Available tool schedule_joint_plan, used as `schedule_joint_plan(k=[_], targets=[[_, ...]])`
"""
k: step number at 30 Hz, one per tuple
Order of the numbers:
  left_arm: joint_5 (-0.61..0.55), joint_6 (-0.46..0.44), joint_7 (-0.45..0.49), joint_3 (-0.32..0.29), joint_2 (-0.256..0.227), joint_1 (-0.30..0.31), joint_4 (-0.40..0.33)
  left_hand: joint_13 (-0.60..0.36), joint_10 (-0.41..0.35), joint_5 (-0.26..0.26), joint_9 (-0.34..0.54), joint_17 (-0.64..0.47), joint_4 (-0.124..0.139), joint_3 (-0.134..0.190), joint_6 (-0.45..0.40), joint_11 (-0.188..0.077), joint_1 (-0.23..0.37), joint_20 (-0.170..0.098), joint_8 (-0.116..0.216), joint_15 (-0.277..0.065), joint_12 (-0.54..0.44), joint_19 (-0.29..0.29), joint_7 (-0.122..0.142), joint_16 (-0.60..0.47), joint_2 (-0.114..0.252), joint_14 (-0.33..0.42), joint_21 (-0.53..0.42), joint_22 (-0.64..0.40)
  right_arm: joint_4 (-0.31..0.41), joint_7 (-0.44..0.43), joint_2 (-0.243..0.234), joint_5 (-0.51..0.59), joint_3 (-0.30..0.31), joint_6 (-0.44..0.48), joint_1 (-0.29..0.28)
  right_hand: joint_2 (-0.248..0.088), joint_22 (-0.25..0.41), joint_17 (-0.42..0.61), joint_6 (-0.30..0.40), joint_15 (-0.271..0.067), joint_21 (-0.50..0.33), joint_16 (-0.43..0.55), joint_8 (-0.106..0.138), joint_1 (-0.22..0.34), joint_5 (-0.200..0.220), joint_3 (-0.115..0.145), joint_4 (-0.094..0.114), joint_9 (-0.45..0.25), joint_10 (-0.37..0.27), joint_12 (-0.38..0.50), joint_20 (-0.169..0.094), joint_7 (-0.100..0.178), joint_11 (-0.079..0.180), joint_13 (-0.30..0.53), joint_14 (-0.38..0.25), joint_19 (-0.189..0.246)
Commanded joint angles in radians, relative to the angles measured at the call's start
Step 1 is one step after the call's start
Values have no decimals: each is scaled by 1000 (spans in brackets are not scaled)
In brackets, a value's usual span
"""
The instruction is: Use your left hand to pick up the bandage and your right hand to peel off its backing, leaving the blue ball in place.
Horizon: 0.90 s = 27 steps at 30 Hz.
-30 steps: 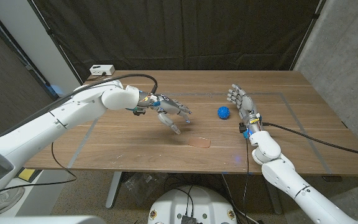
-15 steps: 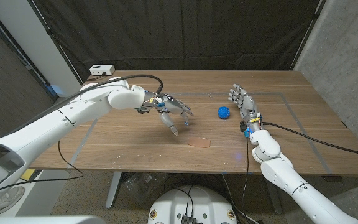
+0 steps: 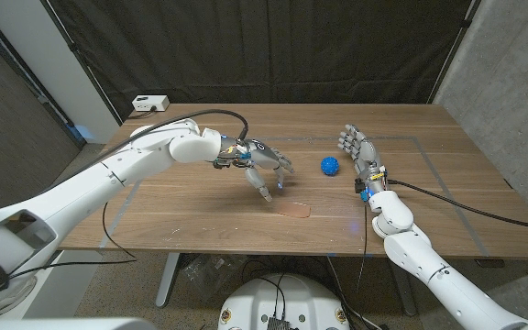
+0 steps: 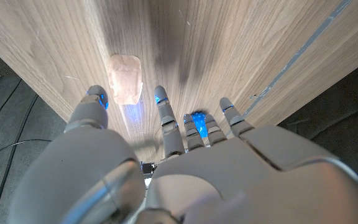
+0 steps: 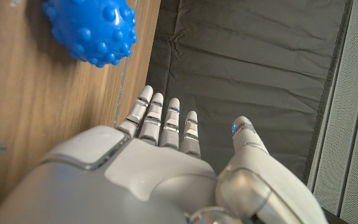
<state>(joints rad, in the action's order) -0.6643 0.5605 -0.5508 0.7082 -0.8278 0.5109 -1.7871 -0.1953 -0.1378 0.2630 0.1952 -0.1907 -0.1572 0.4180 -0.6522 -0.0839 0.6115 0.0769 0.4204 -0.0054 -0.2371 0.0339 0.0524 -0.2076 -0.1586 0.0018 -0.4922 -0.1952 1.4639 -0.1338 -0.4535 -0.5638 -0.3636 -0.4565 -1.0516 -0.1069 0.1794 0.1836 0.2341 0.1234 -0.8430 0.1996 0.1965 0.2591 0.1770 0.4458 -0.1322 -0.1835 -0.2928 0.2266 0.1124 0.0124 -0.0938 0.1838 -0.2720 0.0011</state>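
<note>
- Bandage (image 3: 293, 210) lies flat on the wooden surface (image 3: 200, 215), near the front edge, roughly midway between the two arms. Pale pinkish tan, rounded ends; it also shows in the left wrist view (image 4: 125, 78).
- Left hand (image 3: 266, 165) hangs over the surface just beside the bandage, on the robot's left of it and a little farther back. Fingers spread apart and pointing down, nothing in them. Not touching the bandage.
- In the left wrist view the left hand's fingertips (image 4: 161, 95) reach toward the bandage, with bare wood between them and it.
- Blue ball (image 3: 329, 166), knobbly, sits on the surface behind the bandage and toward the robot's right, apart from it.
- Right hand (image 3: 358, 152) stands upright near the ball, on its right side, fingers straight and apart, holding nothing. Not touching the ball.
- Right wrist view shows the ball (image 5: 91, 30) close up beyond the right hand's fingers (image 5: 167, 121).
- White box (image 3: 150, 104) at the far left corner of the surface.
</note>
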Motion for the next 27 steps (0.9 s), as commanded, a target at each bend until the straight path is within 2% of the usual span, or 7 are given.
schedule_joint_plan(k=[1, 5, 9, 18, 27], targets=[[-101, -15, 83, 2, 8, 30, -38, -2, -14, 8, 4, 0, -7, -8, -43, -9, 33, 7, 18, 3, -2, -5, -12, 1, -4, 6, -1, 0, -23, 22, -2, -24, 12, -16, -2, 4, 1, 6, 10, 1, 1, -1, 6, -5, 6, 6, 1, -3, -7, 1, 8, 0, -1, 4, -9, 5], [-149, -37, 80, 7, 3, 41, -67, -2, -13, 10, 5, 0, -8, -11, -46, -12, 42, 5, 19, 3, 1, -3, -15, 3, -6, 2, 0, 0, -24, 29, -6, -31, 15, -20, -9, 4, 1, 6, 10, 2, 2, -1, 6, -6, 6, 6, 2, -3, -6, 0, 8, -1, 1, 4, -9, 5], [-196, -50, 107, 11, 0, 56, -83, -2, -8, 11, 7, -1, -7, -15, -39, -13, 49, 3, 17, 5, 5, -2, -7, 6, -8, -4, 2, 0, -26, 39, -9, -42, 18, -22, -16, 4, 1, 6, 10, 2, 3, -1, 5, -7, 6, 6, 2, -3, -7, 0, 8, 0, 0, 4, -9, 5], [-217, -39, 140, 22, 1, 68, -79, -3, -17, 12, 8, -3, -3, -24, -50, -18, 54, -2, 22, 2, 5, 1, -6, 5, -9, -5, 5, -1, -13, 36, -16, -45, 26, -28, -35, 5, 1, 6, 11, 3, 5, -1, 4, -9, 6, 6, 3, -3, -7, 0, 7, 0, 0, 4, -9, 6], [-286, -54, 185, 23, -9, 92, -110, -4, -26, 16, 15, -4, -2, -30, -67, -26, 69, -3, 34, 0, 6, -2, -2, 4, -4, -1, 5, -1, -22, 44, -11, -52, 29, -43, -43, 5, 2, 6, 11, 3, 7, 0, 3, -12, 6, 6, 4, -3, -8, 0, 7, 1, 0, 4, -11, 7]])
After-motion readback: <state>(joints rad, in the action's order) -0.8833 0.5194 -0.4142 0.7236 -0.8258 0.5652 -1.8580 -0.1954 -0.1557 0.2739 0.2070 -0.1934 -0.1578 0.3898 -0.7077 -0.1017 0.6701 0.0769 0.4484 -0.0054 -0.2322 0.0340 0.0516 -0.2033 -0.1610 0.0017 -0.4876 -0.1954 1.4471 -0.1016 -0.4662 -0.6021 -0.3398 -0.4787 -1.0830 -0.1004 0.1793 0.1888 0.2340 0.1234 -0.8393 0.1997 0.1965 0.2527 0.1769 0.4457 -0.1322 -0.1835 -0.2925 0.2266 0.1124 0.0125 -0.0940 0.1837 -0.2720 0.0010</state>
